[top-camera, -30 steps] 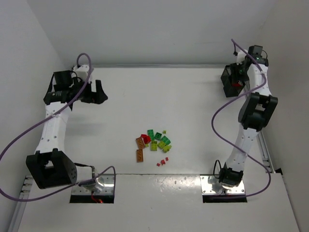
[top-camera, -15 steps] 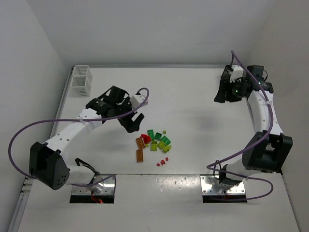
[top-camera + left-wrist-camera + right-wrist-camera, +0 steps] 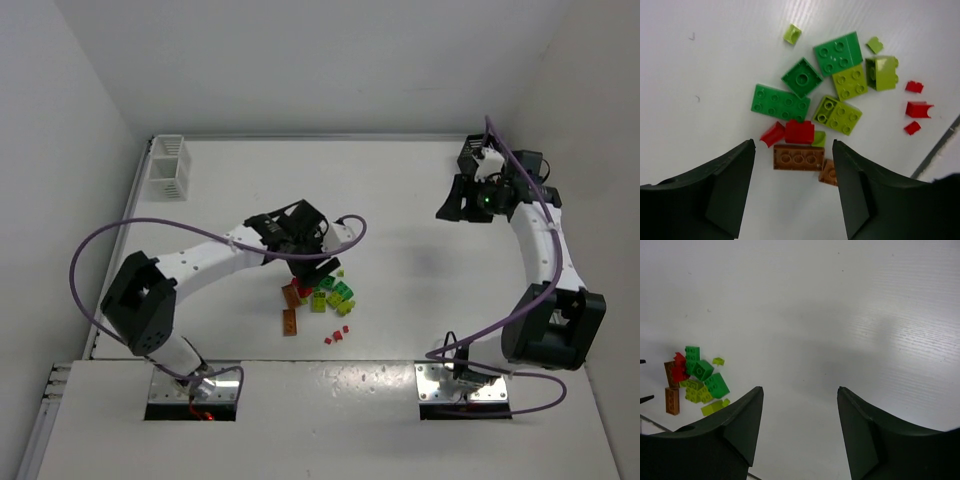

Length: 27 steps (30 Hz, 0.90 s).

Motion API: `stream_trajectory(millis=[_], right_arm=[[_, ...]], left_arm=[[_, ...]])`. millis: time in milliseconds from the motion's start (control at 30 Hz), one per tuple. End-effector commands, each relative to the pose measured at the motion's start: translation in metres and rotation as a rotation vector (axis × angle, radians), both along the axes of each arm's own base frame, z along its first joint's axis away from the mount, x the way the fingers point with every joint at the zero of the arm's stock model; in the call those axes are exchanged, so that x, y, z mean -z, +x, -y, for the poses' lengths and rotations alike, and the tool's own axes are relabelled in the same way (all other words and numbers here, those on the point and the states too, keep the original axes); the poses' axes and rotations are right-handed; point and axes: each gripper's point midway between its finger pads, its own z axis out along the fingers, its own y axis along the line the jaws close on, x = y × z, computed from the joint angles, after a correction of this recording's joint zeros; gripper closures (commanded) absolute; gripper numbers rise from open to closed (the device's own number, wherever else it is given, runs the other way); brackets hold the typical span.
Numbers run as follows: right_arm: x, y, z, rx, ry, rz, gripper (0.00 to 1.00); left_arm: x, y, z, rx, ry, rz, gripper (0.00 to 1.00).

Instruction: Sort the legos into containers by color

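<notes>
The white worktop (image 3: 400, 260) carries everything. The left arm (image 3: 200, 262) reaches in over its middle, and the right arm (image 3: 545, 250) stands along the right edge. A white slatted open-top plastic bin (image 3: 168, 168) sits upright in the far left corner, well apart from the bricks. A dark boxy shape (image 3: 470, 150) at the far right edge, behind the right arm, is too hidden to identify.

The left tool (image 3: 793, 143) hangs over the far-left side of the brick pile, its black fingers (image 3: 730, 180) spread wide and holding nothing. The right tool (image 3: 800, 389) hovers over bare worktop at the far right, also spread wide and holding nothing.

The small plastic lego bricks (image 3: 318, 295) lie clustered mid-worktop. They are dark green plates (image 3: 780, 101), lime blocks (image 3: 837, 115), a red block (image 3: 799, 131) touching an orange-brown plate (image 3: 798, 157), and tiny red bits (image 3: 918, 109) just beside the pile.
</notes>
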Motion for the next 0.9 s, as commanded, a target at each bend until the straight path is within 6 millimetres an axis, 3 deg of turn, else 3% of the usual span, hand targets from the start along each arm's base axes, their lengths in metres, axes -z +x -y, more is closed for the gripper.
stream_trajectory(millis=[0, 200, 367, 867], right_arm=[[-0.016, 0.009, -0.002, 0.014, 0.028, 0.071, 0.38], [-0.017, 0.008, 0.002, 0.029, 0.021, 0.067, 0.38], [-0.017, 0.008, 0.004, 0.035, 0.014, 0.065, 0.38], [-0.014, 0.006, 0.003, 0.035, 0.014, 0.065, 0.38]], left_arm=[[-0.021, 0.026, 0.028, -0.047, -0.047, 0.104, 0.31], [0.012, 0.037, 0.045, -0.134, -0.006, 0.024, 0.37], [0.029, 0.034, 0.055, -0.147, -0.009, -0.047, 0.38], [0.055, 0.028, 0.073, -0.133, 0.009, -0.129, 0.35]])
